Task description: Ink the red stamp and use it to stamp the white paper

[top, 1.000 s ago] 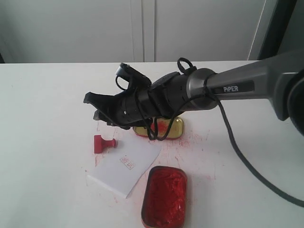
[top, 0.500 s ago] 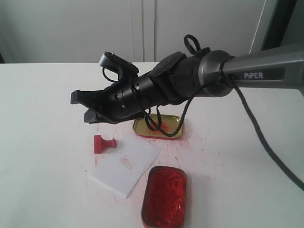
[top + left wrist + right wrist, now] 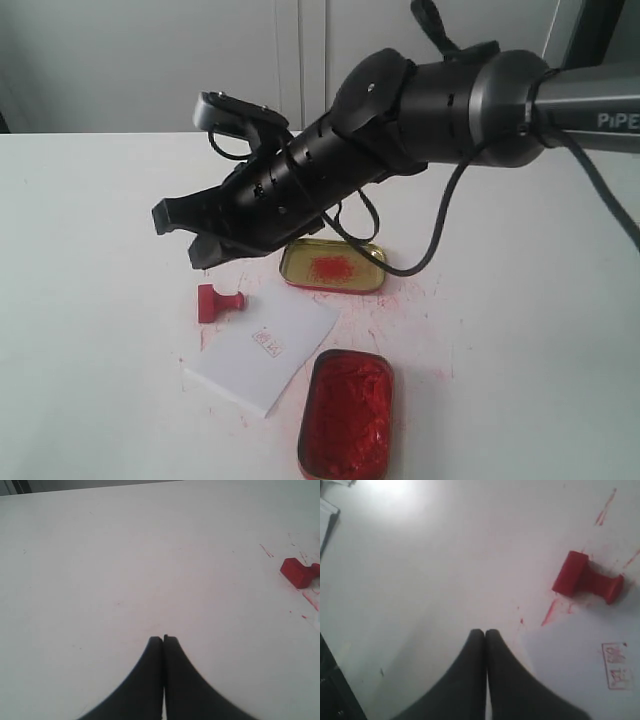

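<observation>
The red stamp (image 3: 218, 302) lies on its side on the white table, just left of the white paper (image 3: 290, 325), which bears a small red square print (image 3: 268, 343). My right gripper (image 3: 178, 238) hangs in the air above and slightly behind the stamp, shut and empty. In the right wrist view the jaws (image 3: 485, 631) are pressed together, with the stamp (image 3: 587, 580) and the paper (image 3: 570, 655) off to one side. My left gripper (image 3: 163, 638) is shut over bare table, the stamp (image 3: 299, 572) far off at the frame's edge.
An oblong tin of red ink (image 3: 346, 415) sits at the front, just right of the paper. A gold-lined lid (image 3: 372, 256) with a red smear lies behind the paper. Red ink specks dot the table around them. The right arm (image 3: 450, 95) spans the back right.
The right gripper has gone from open to shut with nothing in it. Its arm has lifted, uncovering the gold lid. Stamp and paper have stayed put.
</observation>
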{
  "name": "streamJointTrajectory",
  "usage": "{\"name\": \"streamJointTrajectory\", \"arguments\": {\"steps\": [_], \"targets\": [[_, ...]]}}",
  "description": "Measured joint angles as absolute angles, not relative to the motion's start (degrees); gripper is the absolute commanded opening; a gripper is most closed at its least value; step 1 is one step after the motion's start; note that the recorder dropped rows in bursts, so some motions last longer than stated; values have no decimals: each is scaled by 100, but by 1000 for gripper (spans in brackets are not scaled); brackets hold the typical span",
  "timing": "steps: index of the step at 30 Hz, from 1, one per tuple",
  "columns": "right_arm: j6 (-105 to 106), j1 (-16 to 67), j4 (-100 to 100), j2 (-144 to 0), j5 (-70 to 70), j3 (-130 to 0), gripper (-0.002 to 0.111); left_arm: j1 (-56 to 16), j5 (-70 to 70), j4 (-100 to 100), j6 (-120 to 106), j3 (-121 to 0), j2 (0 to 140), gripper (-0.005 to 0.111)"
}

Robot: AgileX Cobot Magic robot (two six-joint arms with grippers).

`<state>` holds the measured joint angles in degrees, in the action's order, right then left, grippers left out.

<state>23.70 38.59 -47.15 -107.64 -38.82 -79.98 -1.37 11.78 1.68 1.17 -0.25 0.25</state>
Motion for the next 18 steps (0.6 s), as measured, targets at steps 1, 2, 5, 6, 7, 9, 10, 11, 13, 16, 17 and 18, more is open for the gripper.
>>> {"name": "streamJointTrajectory", "arguments": {"steps": [1,2,5,6,7,9,10,11,13,16,17,18], "targets": [[2241,3859,-4500,-10709,-3974,-7998,0,-137,1178,168,117,-25,25,0],[2133,3859,-4326,-10668,-4044,-7998,0,-137,1178,168,117,-25,25,0],[1658,3859,-3695,-10518,-4294,-7998,0,-137,1178,168,117,-25,25,0],[1482,3859,-3482,-10463,-4382,-7998,0,-137,1178,168,117,-25,25,0],[1302,3859,-3280,-10411,-4472,-7998,0,-137,1178,168,117,-25,25,0],[978,3859,-2925,-10312,-4647,-7998,0,-137,1178,168,117,-25,25,0],[800,3859,-2734,-10269,-4738,-7998,0,-137,1178,168,117,-25,25,0],[630,3859,-2549,-10229,-4827,-7998,0,-137,1178,168,117,-25,25,0],[303,3859,-2209,-10172,-4983,-7998,0,-137,1178,168,117,-25,25,0],[-215,3859,-1625,-10081,-5219,-7998,0,-137,1178,168,117,-25,25,0],[-392,3859,-1430,-10053,-5285,-7998,0,-137,1178,168,117,-25,25,0],[-564,3859,-1276,-10026,-5342,-7998,0,-137,1178,168,117,-25,25,0]]}}
